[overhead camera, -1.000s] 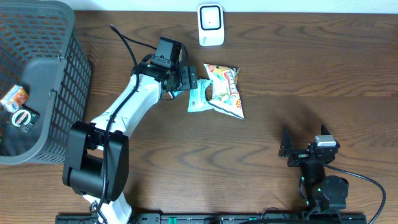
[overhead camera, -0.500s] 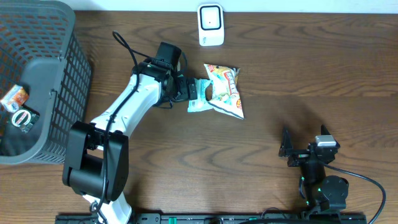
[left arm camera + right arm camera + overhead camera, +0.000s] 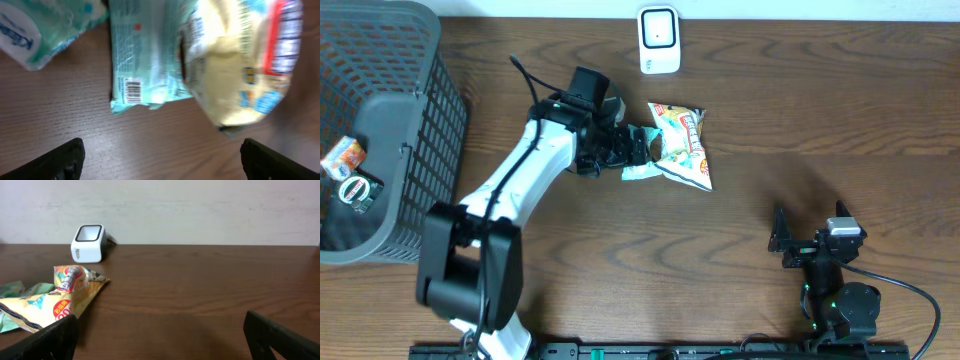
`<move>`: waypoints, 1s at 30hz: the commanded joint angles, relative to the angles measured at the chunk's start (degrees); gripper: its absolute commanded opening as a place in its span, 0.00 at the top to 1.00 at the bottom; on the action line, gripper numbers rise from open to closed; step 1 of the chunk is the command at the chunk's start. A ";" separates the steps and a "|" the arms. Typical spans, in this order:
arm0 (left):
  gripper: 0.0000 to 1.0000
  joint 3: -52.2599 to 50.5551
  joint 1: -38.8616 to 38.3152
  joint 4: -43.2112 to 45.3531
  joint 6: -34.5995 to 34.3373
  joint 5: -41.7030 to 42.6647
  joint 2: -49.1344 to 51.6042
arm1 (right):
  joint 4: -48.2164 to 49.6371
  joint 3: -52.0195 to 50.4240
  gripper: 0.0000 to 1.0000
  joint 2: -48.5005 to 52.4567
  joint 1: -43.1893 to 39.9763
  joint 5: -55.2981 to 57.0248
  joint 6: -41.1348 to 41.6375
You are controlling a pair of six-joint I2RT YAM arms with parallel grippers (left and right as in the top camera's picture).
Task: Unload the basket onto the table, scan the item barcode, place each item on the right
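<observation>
Worktop (image 3: 75,120): dark brown wood grain, filling the lower half of the view.
Mint-green packet (image 3: 145,55): lies flat at centre with a crinkled lower edge. A black-and-white barcode (image 3: 132,90) faces up near its lower left corner.
Yellow snack bag (image 3: 240,65): blurred, right of the packet and overlapping its right edge.
Tissue pack (image 3: 35,30): white and teal with blue lettering, top left, just beside the packet.
Left tool (image 3: 162,160): spread wide, dark fingertips (image 3: 65,157) at the bottom corners — only bare wood between them, nothing held.
</observation>
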 commanded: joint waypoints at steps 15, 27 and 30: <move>0.02 2.91 1.09 6.32 0.96 1.31 -16.52 | -0.28 -0.04 0.01 -0.13 -0.24 0.28 0.55; 0.02 3.34 15.58 11.08 0.68 -9.31 -32.39 | -0.28 -0.04 0.01 -0.13 -0.24 0.28 0.52; 0.02 3.32 20.87 13.90 0.68 -15.02 -36.17 | -0.28 -0.04 0.01 -0.13 -0.24 0.28 0.55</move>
